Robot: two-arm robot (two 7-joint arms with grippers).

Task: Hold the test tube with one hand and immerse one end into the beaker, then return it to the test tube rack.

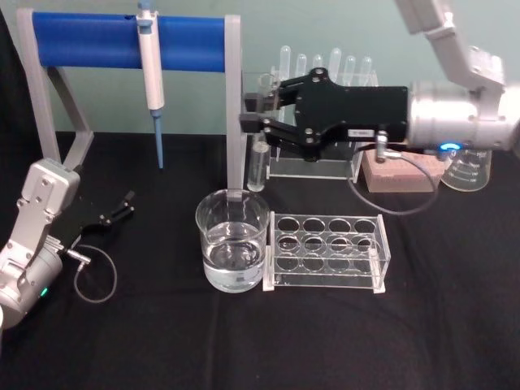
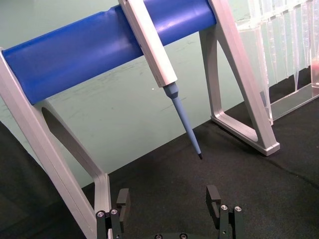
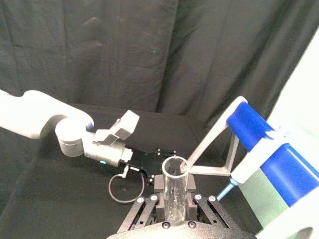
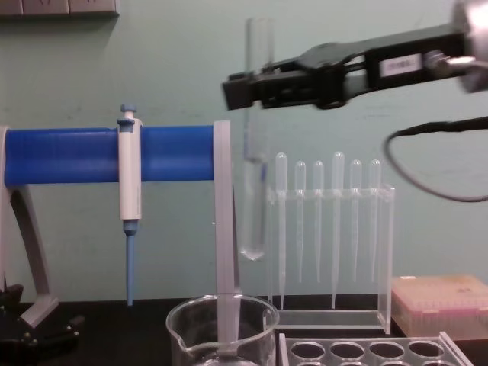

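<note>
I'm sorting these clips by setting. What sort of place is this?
Probably a laboratory bench set up for a robot: a pipettor hangs on a blue stand, a beaker holds clear liquid beside an empty tube rack, and the right pincer holds a test tube upright.

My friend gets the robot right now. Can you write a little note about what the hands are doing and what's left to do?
Right gripper: shut on the tube, holding it upright in the air, up above and a bit behind the beaker.
Left gripper: open, empty, low over the table at the left, by the blue stand.
Beaker: on the table beside the empty rack, with liquid inside.
Can't tell: whether the tube was dipped yet; its bottom end hangs clear above the beaker rim.
Left: if not dipped, lower one end into the liquid, lift out, then put the tube back.
</note>
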